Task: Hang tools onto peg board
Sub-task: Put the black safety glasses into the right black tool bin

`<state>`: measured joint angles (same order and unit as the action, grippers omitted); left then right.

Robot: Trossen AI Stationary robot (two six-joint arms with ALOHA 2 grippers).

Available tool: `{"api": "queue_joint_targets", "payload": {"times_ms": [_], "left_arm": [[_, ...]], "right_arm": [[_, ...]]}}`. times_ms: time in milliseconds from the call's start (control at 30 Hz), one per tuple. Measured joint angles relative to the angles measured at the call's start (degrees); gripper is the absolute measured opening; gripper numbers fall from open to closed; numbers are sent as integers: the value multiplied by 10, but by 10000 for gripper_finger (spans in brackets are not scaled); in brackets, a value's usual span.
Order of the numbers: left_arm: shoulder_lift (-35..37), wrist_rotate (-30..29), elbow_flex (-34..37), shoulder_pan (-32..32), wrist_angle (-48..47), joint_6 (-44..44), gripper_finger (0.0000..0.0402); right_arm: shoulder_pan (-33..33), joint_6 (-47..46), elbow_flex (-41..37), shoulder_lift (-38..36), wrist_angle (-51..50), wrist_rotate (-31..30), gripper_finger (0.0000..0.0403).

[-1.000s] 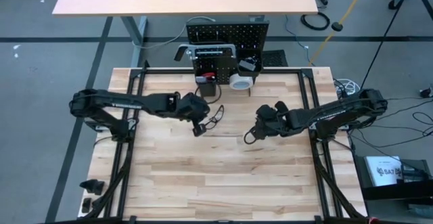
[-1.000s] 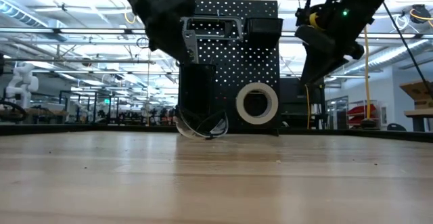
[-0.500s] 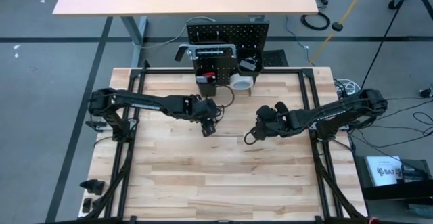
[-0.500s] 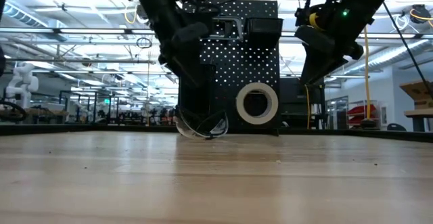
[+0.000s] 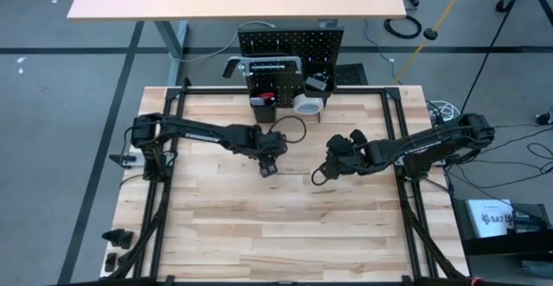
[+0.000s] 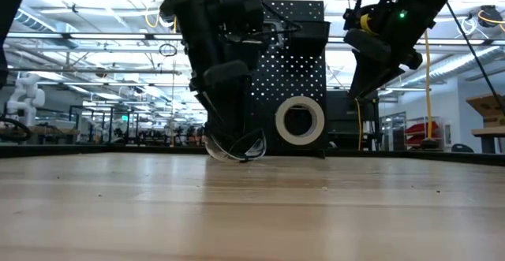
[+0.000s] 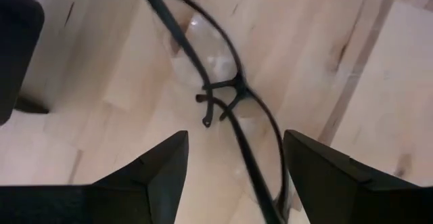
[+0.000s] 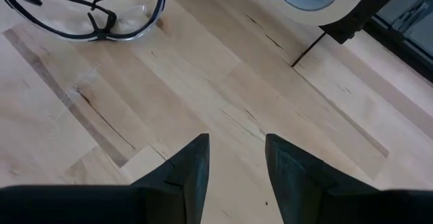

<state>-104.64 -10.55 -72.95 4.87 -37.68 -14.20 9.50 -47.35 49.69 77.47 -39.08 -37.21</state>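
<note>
Left end effector [image 5: 269, 167] sits over the counter [image 5: 259, 234] near the middle of its back edge, fingers [image 7: 155, 173] spread, nothing held. Safety glasses [image 7: 226, 109] lie on the wood directly under it, the frame passing between the two fingers; the bridge is just ahead of the tips. In the high view the glasses [image 5: 289, 132] are mostly hidden under the end effector, long axis slanted steeply to the back edge.

Peg board stands at the back edge, centre. The tape roll [image 6: 299, 120] is at its foot on the right side; a bar clamp [image 5: 263, 64] is up on the hooks.

Right end effector [image 5: 319, 177] hovers right of centre, fingers [image 8: 186, 166] parted and empty, glasses well ahead of it.

Left arm is clearly nearer. My read: close across the frame at the bridge; thin, so a slip is likely.
</note>
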Motion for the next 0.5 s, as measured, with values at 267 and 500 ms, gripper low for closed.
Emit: {"api": "queue_joint_targets", "payload": {"times_ms": [267, 500], "left_arm": [[-9, 17, 1, 7, -13, -4, 246], [-29, 28, 1, 8, -24, -3, 246]], "right_arm": [[0, 0, 0, 0, 1, 0, 139], [0, 0, 0, 0, 1, 1, 139]]}}
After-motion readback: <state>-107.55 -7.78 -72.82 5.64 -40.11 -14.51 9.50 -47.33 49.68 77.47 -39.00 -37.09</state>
